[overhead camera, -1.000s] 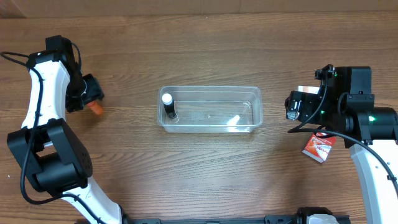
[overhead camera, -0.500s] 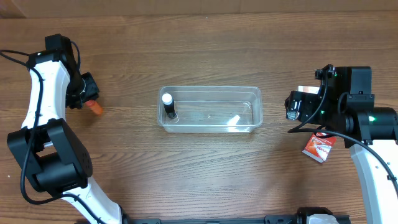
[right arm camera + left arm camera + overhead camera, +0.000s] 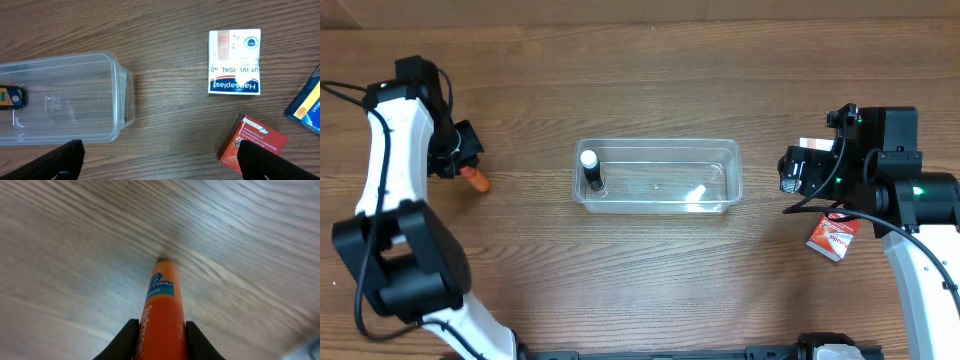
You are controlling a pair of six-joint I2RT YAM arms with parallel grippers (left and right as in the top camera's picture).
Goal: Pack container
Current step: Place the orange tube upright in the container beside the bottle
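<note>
The clear plastic container [image 3: 657, 176] sits mid-table, with a small dark bottle with a white cap [image 3: 591, 170] standing in its left end; its right end shows in the right wrist view [image 3: 65, 100]. My left gripper [image 3: 466, 160] is shut on an orange tube [image 3: 476, 179] at the far left; in the left wrist view the tube [image 3: 162, 310] runs out between both fingers above the wood. My right gripper [image 3: 160, 162] is open and empty, right of the container.
A white Hansaplast box [image 3: 235, 62], a red box [image 3: 252, 142] and a blue and yellow item [image 3: 309, 107] lie on the table right of the container. The red box also shows in the overhead view [image 3: 833, 237].
My left gripper has shifted slightly with the orange tube, which now points more downward in the overhead view. The right arm has not moved.
</note>
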